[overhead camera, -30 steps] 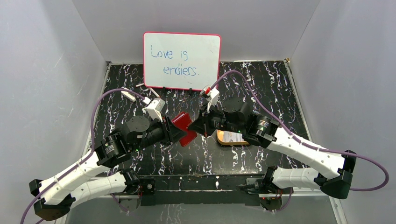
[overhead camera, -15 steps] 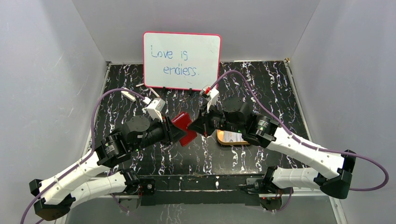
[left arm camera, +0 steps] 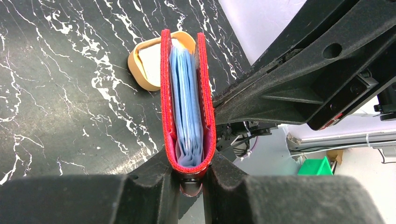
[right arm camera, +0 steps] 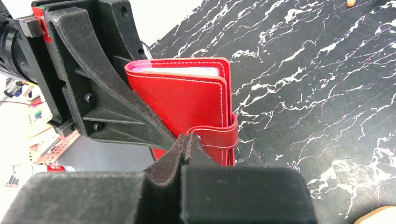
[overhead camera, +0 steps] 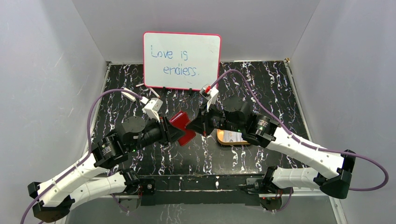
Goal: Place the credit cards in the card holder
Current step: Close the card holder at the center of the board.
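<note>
The red card holder (overhead camera: 183, 126) hangs folded above the middle of the table. My left gripper (left arm camera: 191, 173) is shut on its folded spine, one finger on each cover. Seen edge-on in the left wrist view, the card holder (left arm camera: 187, 102) shows blue plastic sleeves between its red covers. A pale strip (right arm camera: 187, 71) lies inside its top edge, and I cannot tell whether that is a credit card or a sleeve. My right gripper (right arm camera: 187, 140) is shut, its tips against the end of the snap tab (right arm camera: 217, 138), which wraps over the card holder (right arm camera: 187, 100).
An orange-rimmed tray (overhead camera: 219, 136) with something whitish in it lies on the black marbled table, just under my right wrist. The pink-framed whiteboard (overhead camera: 182, 60) stands at the back. Grey walls close in both sides.
My left arm has shifted slightly, carrying the card holder a little with it. My right gripper has stayed at the tab.
</note>
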`<state>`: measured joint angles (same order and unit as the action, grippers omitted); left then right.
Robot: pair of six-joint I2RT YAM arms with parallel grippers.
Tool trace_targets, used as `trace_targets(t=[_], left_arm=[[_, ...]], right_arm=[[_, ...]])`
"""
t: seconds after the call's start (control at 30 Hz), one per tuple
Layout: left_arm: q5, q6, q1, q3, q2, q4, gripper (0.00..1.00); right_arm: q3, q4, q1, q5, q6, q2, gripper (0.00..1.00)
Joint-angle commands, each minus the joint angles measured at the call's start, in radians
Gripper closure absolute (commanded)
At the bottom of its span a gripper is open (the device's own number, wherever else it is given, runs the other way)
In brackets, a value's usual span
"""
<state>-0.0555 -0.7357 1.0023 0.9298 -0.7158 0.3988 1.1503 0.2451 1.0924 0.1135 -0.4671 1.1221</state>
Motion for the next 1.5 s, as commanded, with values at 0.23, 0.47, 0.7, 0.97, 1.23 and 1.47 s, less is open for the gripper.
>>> trace_targets(t=[0.23, 0.47, 0.7, 0.97, 1.23, 1.47], left_arm=[[0.217, -0.008, 0.013, 0.029, -0.002, -0.226, 1.0], [0.238, -0.006, 0.013, 0.035, -0.01, -0.241, 1.0], [0.24, 0.0, 0.014, 0.033, -0.006, -0.248, 1.0], [0.135, 0.001, 0.013, 0.0, 0.028, -0.176, 1.0], [0.069, -0.001, 0.014, -0.038, 0.058, -0.123, 1.0], [0.009, -0.005, 0.013, -0.09, 0.098, -0.121, 1.0]], right_arm=[[0.008, -0.097, 0.004, 0.035, -0.019, 0.054, 1.0], [0.008, -0.109, 0.004, 0.047, -0.025, 0.071, 1.0], [-0.001, -0.118, 0.004, 0.062, -0.034, 0.09, 1.0], [0.017, -0.092, 0.004, 0.024, -0.053, 0.064, 0.67], [0.052, -0.057, 0.004, -0.012, -0.065, -0.007, 0.34], [0.049, -0.01, 0.004, -0.07, -0.05, -0.131, 0.14]])
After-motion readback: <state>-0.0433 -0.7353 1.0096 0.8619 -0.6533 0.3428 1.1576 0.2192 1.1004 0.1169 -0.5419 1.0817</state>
